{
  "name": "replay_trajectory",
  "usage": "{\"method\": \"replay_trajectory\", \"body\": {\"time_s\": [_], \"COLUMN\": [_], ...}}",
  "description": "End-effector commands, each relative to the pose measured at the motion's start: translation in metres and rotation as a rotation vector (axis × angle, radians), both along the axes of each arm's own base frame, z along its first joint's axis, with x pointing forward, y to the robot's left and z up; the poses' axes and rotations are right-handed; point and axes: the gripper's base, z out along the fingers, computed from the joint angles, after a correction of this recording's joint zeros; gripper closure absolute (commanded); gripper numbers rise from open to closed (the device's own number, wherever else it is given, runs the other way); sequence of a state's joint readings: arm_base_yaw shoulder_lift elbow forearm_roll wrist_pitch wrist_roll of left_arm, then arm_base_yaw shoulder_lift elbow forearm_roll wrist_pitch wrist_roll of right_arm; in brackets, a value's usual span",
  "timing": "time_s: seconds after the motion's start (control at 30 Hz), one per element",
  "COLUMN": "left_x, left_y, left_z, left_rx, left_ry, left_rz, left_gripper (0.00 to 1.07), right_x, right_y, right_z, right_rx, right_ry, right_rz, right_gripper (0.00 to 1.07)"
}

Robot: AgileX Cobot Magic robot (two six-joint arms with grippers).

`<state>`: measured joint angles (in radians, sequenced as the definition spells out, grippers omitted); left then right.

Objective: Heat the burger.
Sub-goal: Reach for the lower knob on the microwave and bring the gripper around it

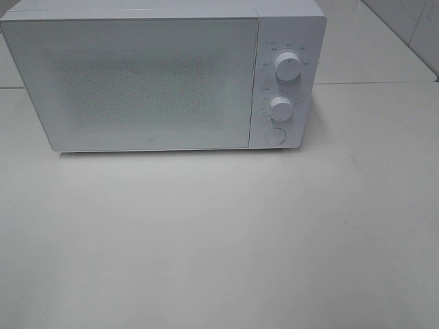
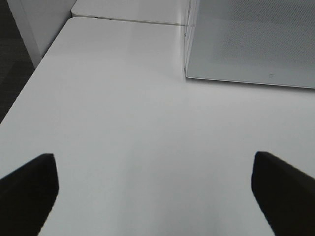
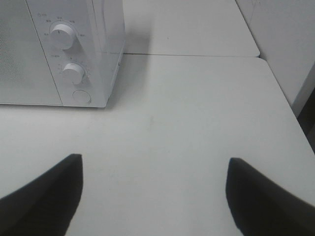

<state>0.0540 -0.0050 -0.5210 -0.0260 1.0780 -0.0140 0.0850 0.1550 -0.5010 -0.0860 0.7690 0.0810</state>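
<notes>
I cannot find the burger anywhere. It is not on the plain white tabletop and not between my fingers. The white box-shaped microwave has its speckled frosted door shut, so anything behind it is hidden. The burger may be inside, or off to a side no camera covers; I cannot tell which.

My left claw hangs spread wide and empty over bare tabletop, near the door's lower corner on the side away from the controls. My right claw is just as wide and just as empty, facing the control panel and well apart from it.

I judge the step in hand to be work at that panel, and the right claw is the better placed for it. If the door must come open first, I would go for the flat round white button at the foot of the panel (I take it for the door release, though its marking is too small to read). I would narrow the claw beforehand and press straight on with one fingertip, so the other finger does not catch the small white lower knob just above. If a dial needs turning, whether that one or the larger white upper knob, I should straddle it squarely, close gently and rotate about its own axis. The microwave might slide on this smooth tabletop, so I would push softly and keep my left claw out of the door's swing.
</notes>
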Motion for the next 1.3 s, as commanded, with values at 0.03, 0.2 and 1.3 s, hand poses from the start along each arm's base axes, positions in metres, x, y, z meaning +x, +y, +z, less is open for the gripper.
{"method": "replay_trajectory", "body": {"time_s": [0.03, 0.2, 1.3], "left_x": [-0.002, -0.002, -0.002], "left_y": [0.000, 0.000, 0.000], "left_z": [0.000, 0.000, 0.000], "left_rx": [-0.007, -0.007, -0.007], "left_ry": [-0.021, -0.021, -0.021], "left_rz": [0.001, 0.001, 0.001], "left_gripper": [0.06, 0.06, 0.06], "right_x": [0.008, 0.026, 0.114], "right_y": [0.001, 0.003, 0.017], "right_z": [-0.001, -0.008, -0.042], "right_rx": [-0.001, -0.004, 0.040], "right_ry": [-0.015, -0.022, -0.268], "right_rz": [0.000, 0.010, 0.083], "right_gripper": [0.31, 0.31, 0.31]}}
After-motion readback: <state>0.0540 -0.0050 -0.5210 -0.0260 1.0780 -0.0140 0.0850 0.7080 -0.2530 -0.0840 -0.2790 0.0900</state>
